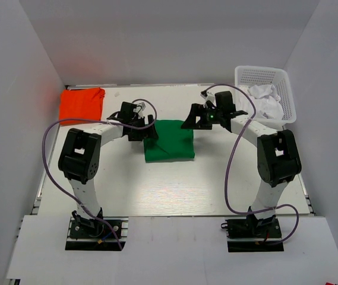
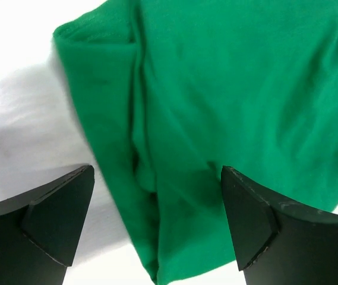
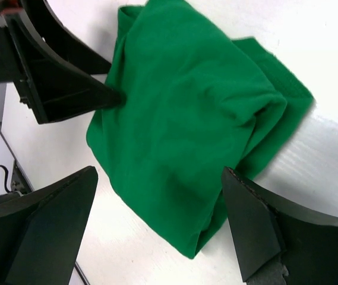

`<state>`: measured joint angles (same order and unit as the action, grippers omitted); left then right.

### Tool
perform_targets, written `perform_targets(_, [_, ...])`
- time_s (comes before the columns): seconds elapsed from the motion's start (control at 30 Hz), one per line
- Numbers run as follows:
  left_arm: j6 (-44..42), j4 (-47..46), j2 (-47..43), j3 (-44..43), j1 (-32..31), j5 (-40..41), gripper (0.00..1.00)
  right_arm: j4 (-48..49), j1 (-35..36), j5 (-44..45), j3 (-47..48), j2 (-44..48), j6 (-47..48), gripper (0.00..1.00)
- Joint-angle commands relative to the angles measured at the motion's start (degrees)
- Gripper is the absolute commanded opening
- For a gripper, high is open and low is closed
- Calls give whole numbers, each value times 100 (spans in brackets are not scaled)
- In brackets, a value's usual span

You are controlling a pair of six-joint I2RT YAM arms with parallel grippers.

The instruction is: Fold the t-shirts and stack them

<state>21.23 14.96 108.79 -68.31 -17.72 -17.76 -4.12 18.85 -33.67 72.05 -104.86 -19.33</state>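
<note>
Mid-table, green t-shirt (image 1: 170, 141) lies folded; orange t-shirt (image 1: 82, 103) sits far left. Left gripper (image 2: 157, 172) & right gripper (image 3: 158, 178) both gape open at green's edges. Risk: a pinch catching top layer only, so fold prob. spills open on lift.

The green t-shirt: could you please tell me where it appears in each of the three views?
Top external: the green t-shirt lies folded at mid-frame.
Left wrist: it fills the upper right and centre.
Right wrist: it fills the centre.
Shared landmark: the left gripper at the shirt's left edge.
</note>
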Motion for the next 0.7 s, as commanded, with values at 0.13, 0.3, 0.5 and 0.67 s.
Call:
perform_targets(0.13, [-330,446,458,-147,-434,580,91,69,-31,219,-314,703,70,90])
perform_targets(0.3, [-278,446,713,-200,-636,1046,63,87,-75,554,-815,1247,61,90])
perform_targets(0.5, [-339,833,1065,-1094,-637,1696,8,201,-180,1334,-1500,2091,70,90])
perform_targets(0.67, [-602,1209,811,-1588,-523,2223,0,245,-259,2021,-1984,2689,-27,90])
